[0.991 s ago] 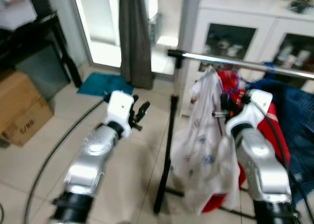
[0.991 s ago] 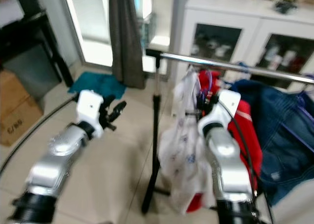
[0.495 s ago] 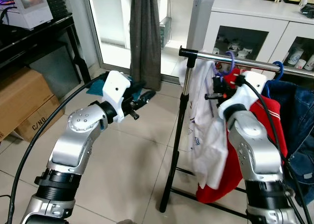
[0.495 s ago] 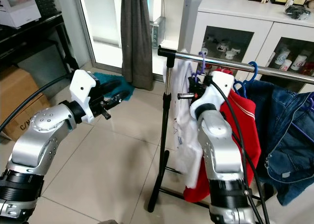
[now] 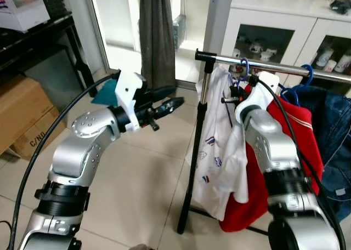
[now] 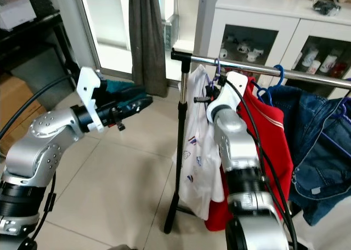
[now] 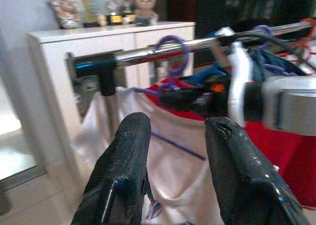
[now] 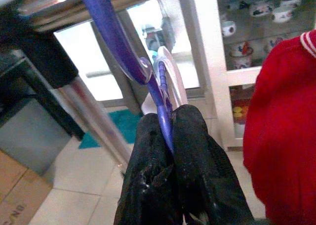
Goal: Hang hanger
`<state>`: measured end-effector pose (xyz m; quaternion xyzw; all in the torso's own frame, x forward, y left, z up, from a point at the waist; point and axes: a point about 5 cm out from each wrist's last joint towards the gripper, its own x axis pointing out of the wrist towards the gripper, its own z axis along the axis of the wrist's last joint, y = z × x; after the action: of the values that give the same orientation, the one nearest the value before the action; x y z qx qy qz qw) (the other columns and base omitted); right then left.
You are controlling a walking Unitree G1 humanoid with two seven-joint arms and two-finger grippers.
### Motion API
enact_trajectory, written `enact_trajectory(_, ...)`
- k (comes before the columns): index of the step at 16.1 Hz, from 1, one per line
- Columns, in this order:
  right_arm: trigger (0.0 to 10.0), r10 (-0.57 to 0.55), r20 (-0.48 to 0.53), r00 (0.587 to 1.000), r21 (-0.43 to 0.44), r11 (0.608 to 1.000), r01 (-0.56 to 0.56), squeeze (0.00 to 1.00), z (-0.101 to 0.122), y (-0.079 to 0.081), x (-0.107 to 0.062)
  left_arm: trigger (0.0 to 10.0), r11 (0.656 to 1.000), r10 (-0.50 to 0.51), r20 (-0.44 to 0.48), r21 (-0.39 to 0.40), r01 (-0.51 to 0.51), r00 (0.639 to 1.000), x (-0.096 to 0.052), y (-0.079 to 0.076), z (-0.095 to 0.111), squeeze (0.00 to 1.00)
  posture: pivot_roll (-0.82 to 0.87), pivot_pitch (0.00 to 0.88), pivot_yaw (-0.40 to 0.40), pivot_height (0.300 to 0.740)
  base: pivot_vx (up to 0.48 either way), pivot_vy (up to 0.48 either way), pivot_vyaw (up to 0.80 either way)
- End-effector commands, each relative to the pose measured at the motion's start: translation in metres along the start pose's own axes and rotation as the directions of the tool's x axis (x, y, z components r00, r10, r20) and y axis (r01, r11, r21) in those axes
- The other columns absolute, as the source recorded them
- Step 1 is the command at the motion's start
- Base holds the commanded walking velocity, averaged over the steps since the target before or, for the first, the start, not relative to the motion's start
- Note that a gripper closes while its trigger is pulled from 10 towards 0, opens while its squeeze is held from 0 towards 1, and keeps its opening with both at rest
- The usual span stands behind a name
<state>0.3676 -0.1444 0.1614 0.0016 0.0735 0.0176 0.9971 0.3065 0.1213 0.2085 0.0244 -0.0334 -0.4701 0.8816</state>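
Note:
A purple hanger [image 8: 121, 42] carries a white printed shirt [image 5: 222, 157], and its hook [image 5: 243, 67] sits over the metal rail [image 5: 274, 68] near the rail's left end. My right gripper [image 8: 165, 131] is shut on the hanger's neck just below the rail. The left gripper [image 5: 171, 104] is held out left of the rack at rail-post height, open and holding nothing, its two fingers [image 7: 131, 166] pointing toward the shirt.
The rack's black post [image 5: 193, 151] stands between my arms. A red garment [image 5: 290, 146] and a blue denim jacket [image 6: 323, 146] hang further right. A white glass-door cabinet [image 5: 279, 36] stands behind, with a grey curtain [image 5: 156, 36] and a cardboard box [image 5: 24, 124] to the left.
The camera has shifted. My left gripper has reached further right toward the rack post. The right gripper stays shut on the purple hanger at the rail.

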Motion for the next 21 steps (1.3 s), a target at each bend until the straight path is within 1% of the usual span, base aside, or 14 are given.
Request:
enact_trajectory(1,10.0,-0.014,0.045,0.999,0.004,1.000,0.014,0.00,0.010,-0.002,0.004,10.0,0.999,-0.033,-0.002,0.007,0.033,0.999,0.004,-0.004,0.003,0.00,-0.02,0.000,0.012,0.740,0.000,0.000,0.00)
enact_trajectory(3,10.0,-0.017,0.053,0.998,0.001,1.000,0.017,0.00,0.014,0.001,0.012,10.0,0.998,-0.058,0.006,-0.002,0.058,0.998,0.009,-0.009,0.005,0.00,-0.02,0.000,0.009,0.740,0.000,0.000,0.00)
enact_trajectory(6,10.0,-0.020,0.070,0.997,-0.002,1.000,0.020,0.00,0.021,0.003,0.019,10.0,0.998,-0.060,0.007,-0.007,0.060,0.998,0.012,-0.010,0.006,0.00,-0.01,0.000,0.006,0.740,0.000,0.000,0.00)
enact_trajectory(8,10.0,-0.029,0.054,0.998,-0.015,0.999,0.030,0.00,0.023,0.003,0.027,10.0,1.000,0.000,-0.032,-0.013,-0.001,0.999,0.013,-0.002,0.001,0.00,-0.01,0.000,0.009,0.740,0.000,0.000,0.00)
enact_trajectory(10,10.0,-0.028,0.000,1.000,-0.029,0.999,0.027,0.00,0.016,0.003,0.032,10.0,0.999,0.041,-0.069,0.000,-0.041,0.997,0.013,0.003,-0.004,0.00,-0.01,0.000,0.013,0.740,0.000,0.000,0.00)
enact_trajectory(12,10.0,-0.037,-0.054,0.998,-0.045,0.998,0.035,0.00,0.006,0.001,0.033,10.0,0.999,0.038,-0.083,0.005,-0.038,0.996,0.014,0.003,-0.007,0.00,-0.02,0.000,0.020,0.740,0.000,0.000,0.00)
enact_trajectory(13,10.0,-0.055,-0.092,0.994,-0.049,0.997,0.051,0.00,-0.003,-0.002,0.034,10.0,0.999,0.040,-0.086,0.007,-0.040,0.995,0.016,0.004,-0.008,0.00,-0.02,0.000,0.028,0.740,0.000,0.000,0.00)
enact_trajectory(14,10.0,-0.072,-0.110,0.991,-0.057,0.996,0.066,0.00,-0.007,-0.005,0.034,10.0,0.999,0.038,-0.083,0.011,-0.038,0.996,0.017,0.004,-0.007,0.00,-0.02,0.000,0.030,0.740,0.000,0.000,0.00)
enact_trajectory(15,10.0,-0.080,-0.120,0.989,-0.065,0.995,0.073,0.00,-0.009,-0.006,0.034,10.0,0.999,0.035,-0.080,0.014,-0.034,0.996,0.018,0.004,-0.006,0.00,-0.02,0.000,0.031,0.740,0.000,0.000,0.00)
enact_trajectory(18,10.0,-0.075,-0.113,0.991,-0.044,0.997,0.071,0.00,-0.007,-0.008,0.035,10.0,0.999,0.042,-0.078,0.015,-0.041,0.996,0.018,0.004,-0.006,0.00,-0.02,0.000,0.026,0.740,0.000,0.000,0.00)
enact_trajectory(19,10.0,-0.074,-0.102,0.992,-0.038,0.997,0.070,0.67,-0.006,-0.009,0.035,10.0,0.999,0.046,-0.077,0.015,-0.045,0.996,0.018,0.004,-0.006,0.00,-0.02,0.000,0.026,0.740,0.000,0.000,0.00)
enact_trajectory(20,10.0,-0.074,-0.093,0.993,-0.039,0.997,0.071,1.00,-0.006,-0.010,0.035,10.0,0.999,0.048,-0.075,0.014,-0.047,0.996,0.017,0.004,-0.006,0.00,-0.02,0.000,0.025,0.740,0.000,0.000,0.00)
enact_trajectory(21,10.0,-0.079,-0.073,0.994,-0.045,0.996,0.076,1.00,-0.004,-0.012,0.035,10.0,0.999,0.050,-0.072,0.015,-0.049,0.996,0.017,0.004,-0.006,0.00,-0.02,0.000,0.024,0.740,0.000,0.000,0.00)
